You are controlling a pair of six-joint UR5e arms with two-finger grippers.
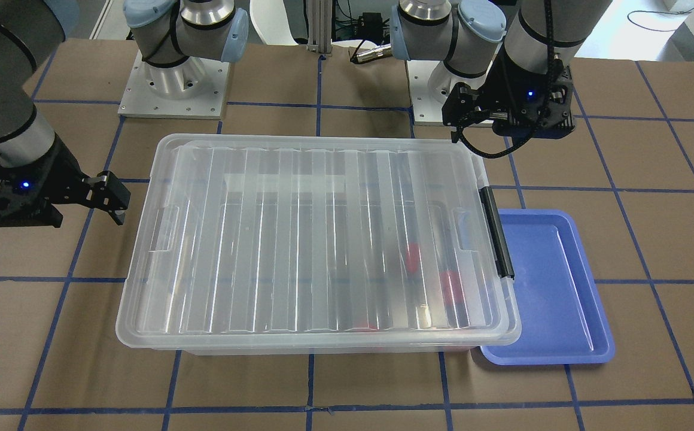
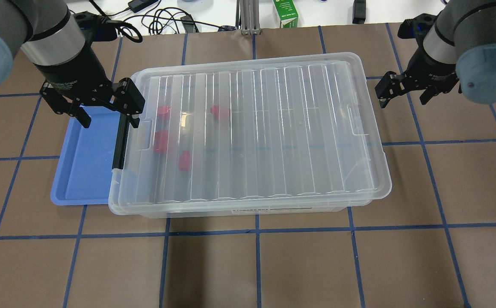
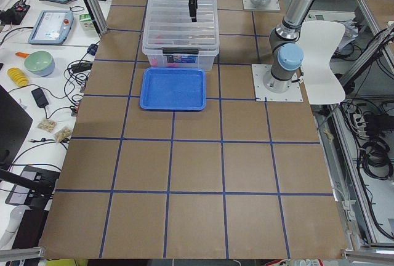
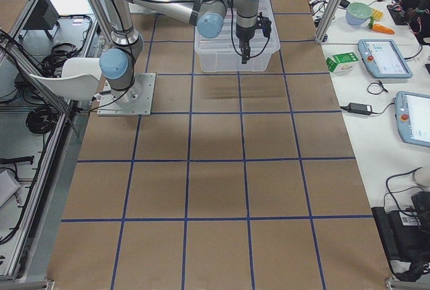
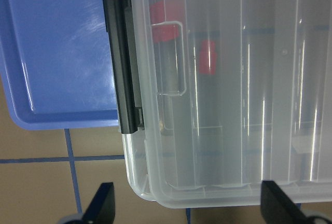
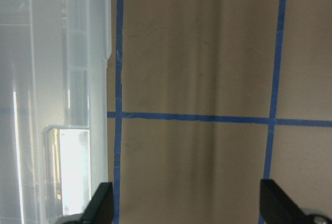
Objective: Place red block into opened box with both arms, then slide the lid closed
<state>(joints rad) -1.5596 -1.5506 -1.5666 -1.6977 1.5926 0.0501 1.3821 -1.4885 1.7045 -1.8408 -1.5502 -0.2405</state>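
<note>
a: plate 1, overhead view, nearest first. what stands on the brown counter (image 2: pixel 256 265) with its blue tape grid?
b: the box (image 2: pixel 248 210), one long side toward the robot. the lid (image 2: pixel 282 128) lies flat on its rim and covers the opening.
a: and the red block (image 2: pixel 184 161)?
b: inside, on the box floor, toward the end with the black clip bar (image 2: pixel 120 141). it shows only as a blur through the lid, among three other red pieces.
a: beside that end?
b: a blue tray (image 2: pixel 79 171), just beside the box, its edge under the overhanging rim.
a: farther back, the arms?
b: the left gripper (image 2: pixel 107 114) hangs over the far corner at the clip end, fingers spread wide, holding nothing. the right gripper (image 2: pixel 404 92) hangs past the opposite short end, over the counter and apart from the box, likewise spread wide and holding nothing.
a: beyond the counter's far edge?
b: cables and a green carton (image 2: pixel 285 13).
</note>
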